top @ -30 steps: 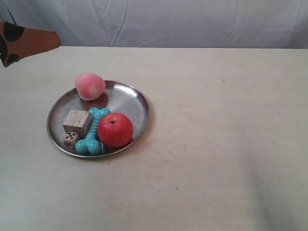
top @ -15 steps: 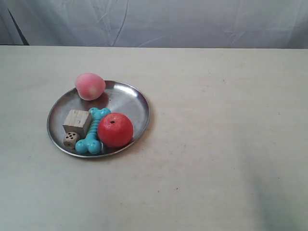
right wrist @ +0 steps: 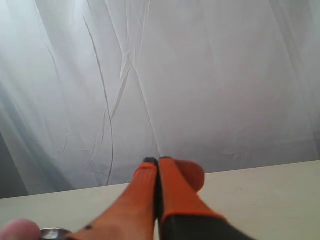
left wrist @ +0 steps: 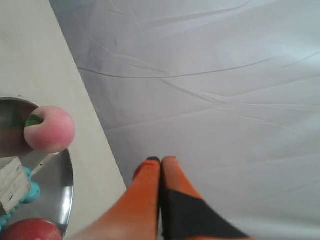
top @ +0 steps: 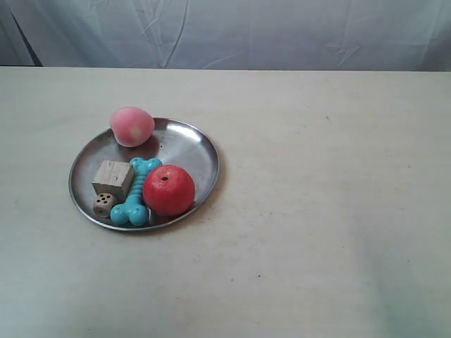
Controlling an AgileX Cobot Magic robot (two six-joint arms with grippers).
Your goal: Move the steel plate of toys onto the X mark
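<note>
The steel plate rests on the beige table at the exterior view's left. On it lie a pink peach, a pale wooden cube, a small brown die, a turquoise bone and a red apple. No X mark shows in any view. Neither arm appears in the exterior view. My left gripper is shut and empty, held off the plate's rim, with the peach in sight. My right gripper is shut and empty, raised toward the backdrop.
A white cloth backdrop hangs behind the table's far edge. Bare beige tabletop stretches to the right of the plate and in front of it.
An orange gripper finger at the exterior view's upper left two seconds ago has withdrawn out of frame. The plate and toys have not moved.
</note>
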